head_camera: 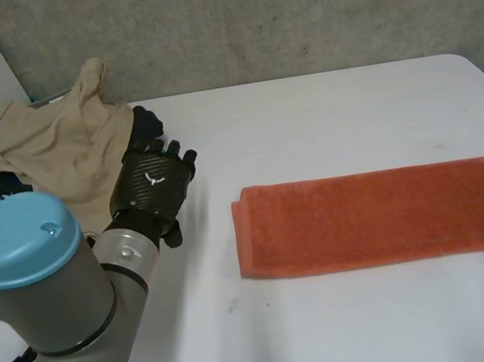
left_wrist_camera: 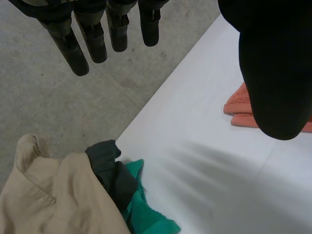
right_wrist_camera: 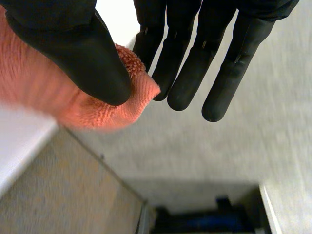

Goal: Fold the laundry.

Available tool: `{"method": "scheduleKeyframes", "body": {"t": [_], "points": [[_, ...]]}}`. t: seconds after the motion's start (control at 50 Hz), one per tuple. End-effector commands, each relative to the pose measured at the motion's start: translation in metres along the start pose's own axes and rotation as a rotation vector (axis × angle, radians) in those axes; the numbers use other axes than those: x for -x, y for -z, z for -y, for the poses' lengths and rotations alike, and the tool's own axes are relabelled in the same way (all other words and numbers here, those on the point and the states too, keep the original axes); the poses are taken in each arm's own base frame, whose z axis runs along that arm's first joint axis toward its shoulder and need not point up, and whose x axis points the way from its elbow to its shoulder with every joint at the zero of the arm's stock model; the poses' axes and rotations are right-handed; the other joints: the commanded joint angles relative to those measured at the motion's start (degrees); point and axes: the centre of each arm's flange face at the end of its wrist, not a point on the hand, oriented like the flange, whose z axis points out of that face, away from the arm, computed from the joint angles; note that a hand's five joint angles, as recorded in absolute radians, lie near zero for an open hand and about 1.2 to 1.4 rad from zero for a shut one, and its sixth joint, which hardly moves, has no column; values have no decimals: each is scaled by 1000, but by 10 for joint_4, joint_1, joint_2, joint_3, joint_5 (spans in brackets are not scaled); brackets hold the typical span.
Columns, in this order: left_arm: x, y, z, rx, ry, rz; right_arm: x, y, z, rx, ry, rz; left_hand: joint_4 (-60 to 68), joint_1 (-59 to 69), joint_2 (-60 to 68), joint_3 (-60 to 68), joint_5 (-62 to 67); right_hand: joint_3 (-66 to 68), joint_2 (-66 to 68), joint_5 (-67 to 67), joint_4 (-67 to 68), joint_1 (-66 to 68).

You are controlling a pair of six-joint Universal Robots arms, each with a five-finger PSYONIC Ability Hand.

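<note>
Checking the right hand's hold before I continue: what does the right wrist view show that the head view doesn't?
Right wrist view: the right hand pinching an end of the orange towel between thumb and fingers. Head view: the towel's folded length lying flat on the table, and the left hand beside the beige garment. Both: the orange towel.
</note>
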Motion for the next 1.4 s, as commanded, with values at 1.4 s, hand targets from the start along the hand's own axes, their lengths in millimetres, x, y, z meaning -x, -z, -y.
{"method": "scheduleKeyframes", "body": {"t": [1.4], "points": [[-13,6,21,-80,67,-13,239,248,219,-774,65,715,-16,-10,-19,-22,-29,116,125,135,112,163]]}}
